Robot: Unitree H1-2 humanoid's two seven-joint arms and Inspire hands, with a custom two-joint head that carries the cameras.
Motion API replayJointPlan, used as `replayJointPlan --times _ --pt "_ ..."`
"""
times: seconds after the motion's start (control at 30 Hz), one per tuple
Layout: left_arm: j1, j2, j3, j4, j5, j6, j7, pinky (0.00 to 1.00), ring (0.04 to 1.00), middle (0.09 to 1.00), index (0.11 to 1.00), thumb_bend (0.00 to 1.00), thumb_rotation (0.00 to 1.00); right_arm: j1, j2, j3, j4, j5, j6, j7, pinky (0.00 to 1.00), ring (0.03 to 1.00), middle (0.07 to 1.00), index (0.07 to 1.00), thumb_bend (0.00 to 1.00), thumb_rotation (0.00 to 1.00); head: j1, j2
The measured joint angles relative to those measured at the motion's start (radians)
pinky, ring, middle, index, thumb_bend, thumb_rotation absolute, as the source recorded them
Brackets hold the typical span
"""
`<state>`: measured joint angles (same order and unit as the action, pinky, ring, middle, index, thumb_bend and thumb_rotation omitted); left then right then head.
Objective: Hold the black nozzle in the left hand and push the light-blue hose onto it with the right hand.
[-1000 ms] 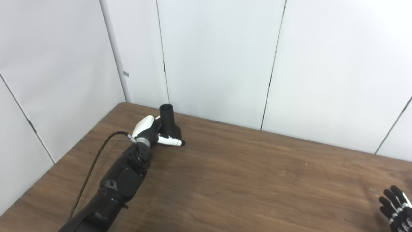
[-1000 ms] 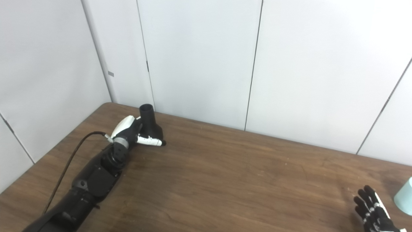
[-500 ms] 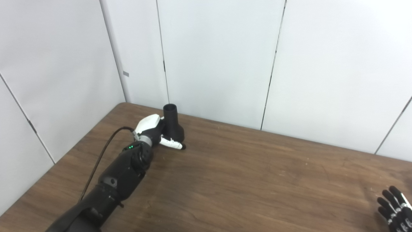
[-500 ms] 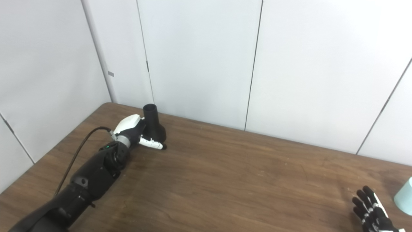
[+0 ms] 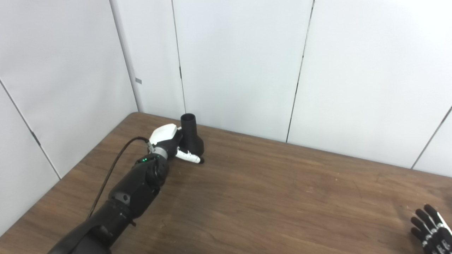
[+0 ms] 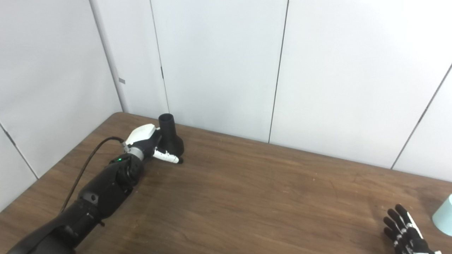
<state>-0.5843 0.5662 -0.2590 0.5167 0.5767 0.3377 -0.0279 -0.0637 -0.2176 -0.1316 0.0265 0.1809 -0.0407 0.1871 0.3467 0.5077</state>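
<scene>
Far left, the left hand (image 5: 168,143), white-backed with black fingers, is open around the flared base of the black funnel-shaped plastic nozzle (image 5: 191,135), which stands upright on the brown wooden table (image 5: 268,197) near its back left corner, narrow open neck uppermost. At the lower right edge, the right hand (image 6: 402,231) lies open above the table, fingers spread, holding nothing. Just beside it, at the frame's right border, shows part of the light-blue hose (image 6: 444,215). White wall panels (image 5: 240,63) stand behind.
</scene>
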Motion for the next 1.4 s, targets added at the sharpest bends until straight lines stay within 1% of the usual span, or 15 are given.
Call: replayJointPlan --times 0.13,0.23,0.3,0.43,0.53,0.57,0.6,0.63,0.7,0.97,1.2,1.4 --pt "0.000 -0.003 0.004 0.001 -0.003 -0.003 0.005 1.00 0.953 0.849 0.780 0.98 0.34 0.003 0.000 0.001 -0.003 0.000 0.001 0.000 0.91 0.934 0.928 0.969 0.62 1.00 0.002 0.003" --pt "0.000 -0.004 0.006 0.001 -0.003 -0.004 0.005 1.00 0.930 0.813 0.750 0.95 0.31 0.003 0.000 0.001 -0.003 0.000 0.004 -0.001 0.90 0.934 0.927 0.969 0.62 1.00 0.002 0.006" --pt "0.000 -0.004 0.009 0.001 -0.004 -0.007 0.007 1.00 0.902 0.775 0.713 0.90 0.23 0.003 0.000 0.001 -0.004 0.000 0.010 -0.001 0.90 0.933 0.927 0.969 0.62 1.00 0.000 0.008" --pt "-0.006 -0.010 0.018 -0.002 -0.012 -0.037 0.016 1.00 0.842 0.683 0.633 0.83 0.07 0.008 0.001 0.003 -0.012 0.000 0.017 -0.004 0.90 0.929 0.927 0.970 0.63 1.00 0.000 0.011" --pt "-0.011 -0.016 0.022 -0.002 -0.020 -0.042 0.023 1.00 0.826 0.669 0.602 0.80 0.05 0.009 0.002 0.003 -0.015 0.000 0.022 -0.004 0.90 0.929 0.928 0.971 0.64 1.00 0.000 0.011" --pt "-0.011 -0.016 0.023 0.001 -0.022 -0.045 0.027 1.00 0.821 0.667 0.576 0.74 0.05 0.009 0.003 0.003 -0.016 0.001 0.022 -0.004 0.90 0.930 0.928 0.971 0.64 1.00 0.000 0.011" --pt "-0.011 -0.016 0.024 0.004 -0.024 -0.050 0.029 1.00 0.819 0.666 0.535 0.64 0.05 0.010 0.003 0.003 -0.016 0.001 0.023 -0.004 0.90 0.930 0.927 0.971 0.64 1.00 -0.002 0.014" --pt "-0.010 -0.016 0.025 0.007 -0.026 -0.056 0.032 1.00 0.815 0.663 0.510 0.57 0.06 0.010 0.003 0.003 -0.017 0.002 0.025 -0.005 0.90 0.930 0.927 0.972 0.64 1.00 -0.002 0.014" --pt "-0.009 -0.017 0.025 0.008 -0.027 -0.060 0.042 1.00 0.810 0.657 0.496 0.53 0.06 0.011 0.004 0.003 -0.019 0.002 0.027 -0.006 0.90 0.929 0.925 0.973 0.64 1.00 -0.002 0.014" --pt "0.001 -0.022 0.025 0.007 -0.027 -0.075 0.091 1.00 0.790 0.632 0.487 0.52 0.05 0.012 0.006 0.003 -0.022 0.005 0.031 -0.008 0.89 0.925 0.923 0.974 0.63 1.00 -0.003 0.017" --pt "0.007 -0.023 0.024 0.008 -0.026 -0.086 0.117 1.00 0.778 0.628 0.485 0.52 0.05 0.016 0.006 0.004 -0.028 0.005 0.034 -0.014 0.88 0.925 0.920 0.974 0.64 1.00 -0.003 0.017" --pt "0.014 -0.023 0.017 0.014 -0.021 -0.110 0.148 1.00 0.735 0.592 0.484 0.52 0.05 0.026 0.007 0.007 -0.046 0.007 0.045 -0.016 0.89 0.928 0.920 0.975 0.63 1.00 -0.009 0.025"
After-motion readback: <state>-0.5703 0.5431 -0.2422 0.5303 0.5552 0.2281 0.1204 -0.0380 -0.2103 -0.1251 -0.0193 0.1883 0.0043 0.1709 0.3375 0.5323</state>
